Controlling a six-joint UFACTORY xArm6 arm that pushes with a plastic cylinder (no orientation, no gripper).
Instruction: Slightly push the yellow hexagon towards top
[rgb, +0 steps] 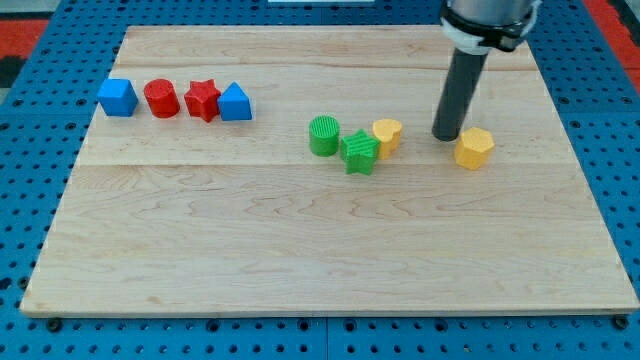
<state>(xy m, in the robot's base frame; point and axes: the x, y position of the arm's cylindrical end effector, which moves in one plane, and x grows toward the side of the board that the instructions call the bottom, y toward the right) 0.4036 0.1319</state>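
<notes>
The yellow hexagon (475, 147) lies on the wooden board (320, 230) at the view's right, a little above mid-height. My tip (445, 136) stands just left of it and slightly higher, close to its upper left edge; I cannot tell if they touch. The dark rod rises from there to the top of the view. A second yellow block (388, 133), rounded in shape, sits further left of my tip.
A green cylinder (324, 135) and a green star (360, 152) sit beside the second yellow block. At the upper left stand in a row a blue cube (117, 97), a red cylinder (161, 98), a red star (202, 99) and a blue block (235, 102).
</notes>
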